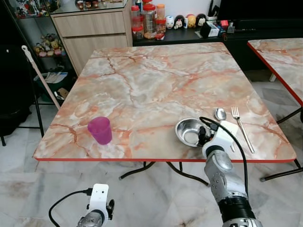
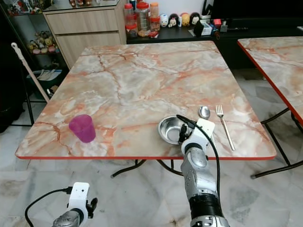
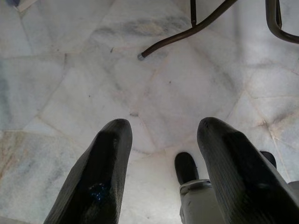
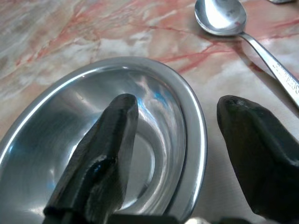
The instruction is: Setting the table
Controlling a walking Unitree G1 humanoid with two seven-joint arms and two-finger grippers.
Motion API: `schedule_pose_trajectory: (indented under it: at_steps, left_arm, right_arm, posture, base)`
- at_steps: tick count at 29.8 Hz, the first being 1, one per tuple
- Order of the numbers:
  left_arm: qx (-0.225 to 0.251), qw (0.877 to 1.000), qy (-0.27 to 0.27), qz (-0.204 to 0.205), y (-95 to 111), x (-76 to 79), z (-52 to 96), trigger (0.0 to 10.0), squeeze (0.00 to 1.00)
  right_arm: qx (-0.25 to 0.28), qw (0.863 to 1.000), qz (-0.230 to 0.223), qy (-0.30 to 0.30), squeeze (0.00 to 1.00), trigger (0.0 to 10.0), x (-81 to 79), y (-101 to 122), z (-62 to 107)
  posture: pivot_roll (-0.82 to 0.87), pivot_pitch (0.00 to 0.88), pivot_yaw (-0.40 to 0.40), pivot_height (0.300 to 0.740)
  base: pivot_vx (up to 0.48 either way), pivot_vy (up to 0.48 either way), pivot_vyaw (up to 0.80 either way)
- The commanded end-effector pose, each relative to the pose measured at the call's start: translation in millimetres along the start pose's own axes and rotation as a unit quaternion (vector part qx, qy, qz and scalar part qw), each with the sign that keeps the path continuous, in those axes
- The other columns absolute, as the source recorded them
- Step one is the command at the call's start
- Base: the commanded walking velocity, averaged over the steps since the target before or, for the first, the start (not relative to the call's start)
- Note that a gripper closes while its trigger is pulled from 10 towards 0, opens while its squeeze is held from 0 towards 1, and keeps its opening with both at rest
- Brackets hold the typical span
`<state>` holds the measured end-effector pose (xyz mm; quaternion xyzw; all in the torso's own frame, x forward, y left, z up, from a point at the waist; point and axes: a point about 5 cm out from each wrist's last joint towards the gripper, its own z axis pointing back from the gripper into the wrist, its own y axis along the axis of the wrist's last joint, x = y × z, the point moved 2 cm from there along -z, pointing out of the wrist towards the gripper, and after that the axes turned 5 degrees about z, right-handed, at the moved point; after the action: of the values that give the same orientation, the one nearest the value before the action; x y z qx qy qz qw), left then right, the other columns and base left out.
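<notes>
A steel bowl (image 1: 186, 131) rests near the front edge of the marble table (image 1: 156, 80), with a spoon (image 1: 220, 114) and a fork (image 1: 241, 126) just to its right. My right gripper (image 4: 180, 135) is open over the bowl's right rim (image 4: 198, 135), one finger inside the bowl and one outside. A purple cup (image 1: 100, 130) stands upright at the front left of the table. My left gripper (image 3: 163, 163) hangs open low over the floor, below the table's front edge.
A second marble table (image 1: 279, 56) stands to the right. Behind the table are a wooden cabinet (image 1: 92, 33) and a dark counter with jars (image 1: 149, 21). A broom handle (image 1: 40, 75) leans at the left. Table legs (image 3: 187, 32) cross the tiled floor.
</notes>
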<state>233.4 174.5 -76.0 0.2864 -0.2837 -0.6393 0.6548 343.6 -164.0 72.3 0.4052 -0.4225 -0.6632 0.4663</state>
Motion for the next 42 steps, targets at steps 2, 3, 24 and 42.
schedule_pose_trajectory:
  at_steps: [2,3,24,42]
  left_arm:
    - [-0.003,1.0,0.001,-0.009,-1,-1.8,0.3,10.0,0.0]
    - [-0.003,1.0,0.0,-0.009,0,-1.8,0.1,10.0,0.0]
    - [-0.009,1.0,-0.003,-0.017,2,0.0,-1.4,10.0,0.0]
    - [-0.015,1.0,0.015,-0.016,-2,-3.1,-0.3,10.0,0.0]
  right_arm:
    - [0.006,1.0,-0.008,0.002,0.0,0.0,-3.4,7,0.1]
    - [0.005,1.0,-0.008,0.003,0.0,0.0,-4.1,7,0.0]
    - [-0.006,1.0,-0.012,0.011,0.0,0.0,-9.9,4,-1.8]
    - [0.066,0.991,-0.079,0.09,0.0,0.0,-40.1,25,-0.2]
  posture:
    - [-0.01,0.025,0.052,0.74]
    - [-0.01,0.023,0.052,0.74]
    - [-0.01,0.008,0.052,0.74]
    - [0.0,0.0,0.044,0.74]
  base:
    - [0.0,0.0,0.0]
    - [0.0,0.0,0.0]
    - [0.0,0.0,0.0]
    - [0.0,0.0,0.0]
